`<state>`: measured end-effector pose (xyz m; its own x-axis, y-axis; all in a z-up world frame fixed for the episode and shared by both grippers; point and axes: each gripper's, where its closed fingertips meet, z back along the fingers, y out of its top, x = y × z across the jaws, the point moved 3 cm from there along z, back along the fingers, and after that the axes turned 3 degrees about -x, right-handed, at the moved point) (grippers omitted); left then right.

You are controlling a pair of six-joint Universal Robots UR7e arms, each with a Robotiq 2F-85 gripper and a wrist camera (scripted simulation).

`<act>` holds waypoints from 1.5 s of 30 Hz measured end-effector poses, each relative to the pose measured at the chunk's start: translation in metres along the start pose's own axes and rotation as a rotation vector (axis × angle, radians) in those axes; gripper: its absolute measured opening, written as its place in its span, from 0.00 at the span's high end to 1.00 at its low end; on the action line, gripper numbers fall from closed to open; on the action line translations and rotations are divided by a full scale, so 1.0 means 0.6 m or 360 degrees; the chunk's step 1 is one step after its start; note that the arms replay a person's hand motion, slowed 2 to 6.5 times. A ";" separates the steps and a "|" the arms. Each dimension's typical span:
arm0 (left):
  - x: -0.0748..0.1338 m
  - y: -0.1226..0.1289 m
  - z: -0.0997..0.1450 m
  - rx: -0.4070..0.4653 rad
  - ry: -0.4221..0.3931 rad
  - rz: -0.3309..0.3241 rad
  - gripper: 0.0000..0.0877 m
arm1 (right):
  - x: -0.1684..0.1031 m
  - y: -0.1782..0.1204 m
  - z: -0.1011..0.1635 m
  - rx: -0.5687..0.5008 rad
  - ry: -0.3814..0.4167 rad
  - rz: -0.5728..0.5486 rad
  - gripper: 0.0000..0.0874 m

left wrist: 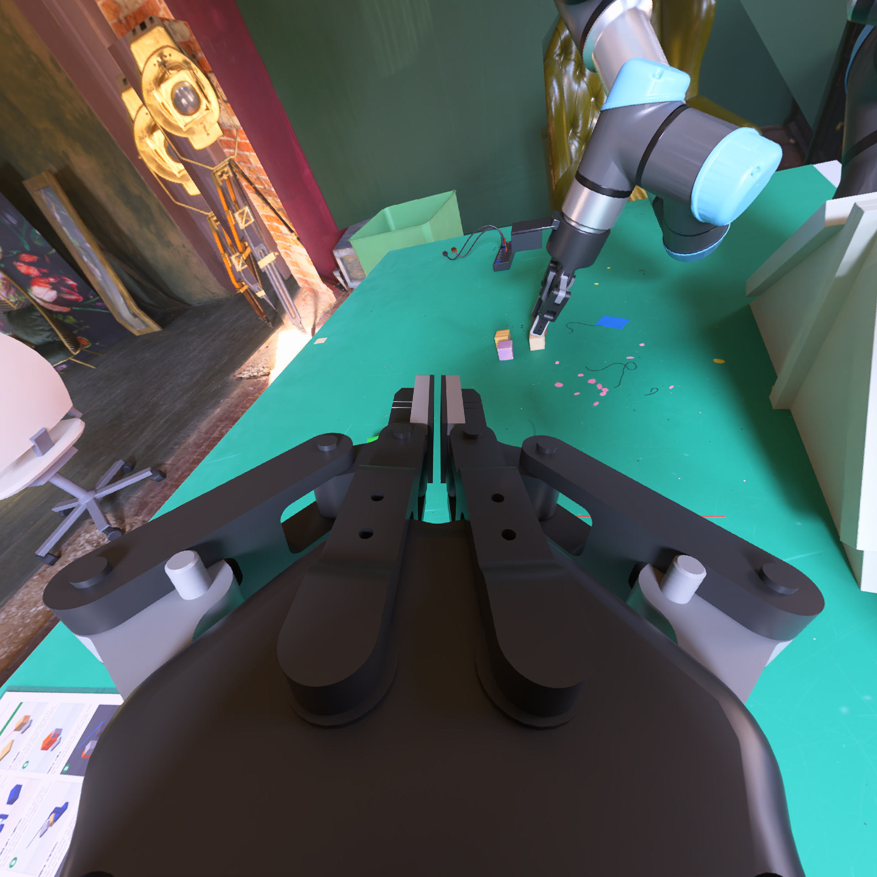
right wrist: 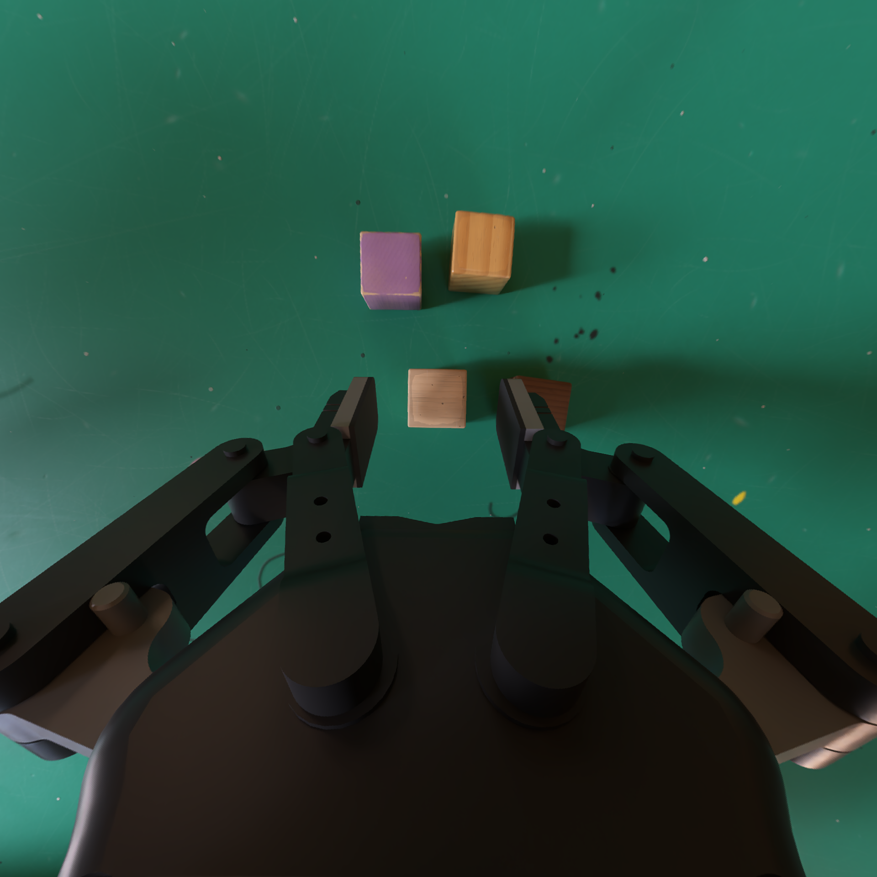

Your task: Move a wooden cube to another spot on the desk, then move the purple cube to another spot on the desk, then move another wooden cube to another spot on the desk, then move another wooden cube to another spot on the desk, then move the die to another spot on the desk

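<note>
Currently, the right gripper (right wrist: 437,417) points down at the green desk (right wrist: 190,237) with its jaws spread. A pale wooden cube (right wrist: 437,398) sits on the desk between the 2 fingertips, with a clear gap on each side, so neither pad touches it. A dark brown wooden cube (right wrist: 553,398) lies just beyond the right-hand finger (right wrist: 517,427) and is partly hidden by it; whether the finger touches it cannot be told.

Farther ahead in the right wrist view, 2 more cubes stand side by side, close but apart: a purple cube (right wrist: 390,265) on the left and an orange-brown wooden cube (right wrist: 481,249) on the right. Dark specks (right wrist: 586,332) mark the desk to the right of the group.

In the left wrist view, the left gripper (left wrist: 437,394) hangs above the near part of the desk (left wrist: 379,303), well apart from the cubes, with its jaws pressed almost together on nothing. The right gripper (left wrist: 541,327) appears far off in this view, lowered over the pale wooden cube (left wrist: 536,341). The purple cube (left wrist: 505,351) and the orange-brown wooden cube (left wrist: 502,336) stand just to its left. A blue square (left wrist: 612,322) and pink spots (left wrist: 593,382) lie on the desk nearby, and a green bin (left wrist: 408,228) stands past the far edge. No die can be identified in either view.
</note>
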<state>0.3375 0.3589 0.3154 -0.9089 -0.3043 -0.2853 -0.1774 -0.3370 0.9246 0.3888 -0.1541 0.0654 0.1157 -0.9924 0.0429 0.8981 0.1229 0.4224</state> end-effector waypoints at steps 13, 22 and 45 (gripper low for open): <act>-0.003 0.003 0.004 0.0018 0.0014 0.0001 0.97 | -0.024 0.061 0.085 0.0301 -0.0055 0.0113 0.52; -0.005 0.003 0.005 0.0025 0.0021 0.0003 0.97 | -0.070 0.120 0.151 0.0538 -0.0040 0.0218 0.55; -0.013 -0.005 0.001 -0.0008 0.0041 0.0029 0.97 | -0.226 0.246 0.181 0.0627 0.0172 0.0485 0.53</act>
<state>0.3451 0.3627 0.3150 -0.9020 -0.3331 -0.2746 -0.1586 -0.3359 0.9284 0.4594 -0.0024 0.2199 0.4094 -0.9028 0.1318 0.5910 0.3725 0.7155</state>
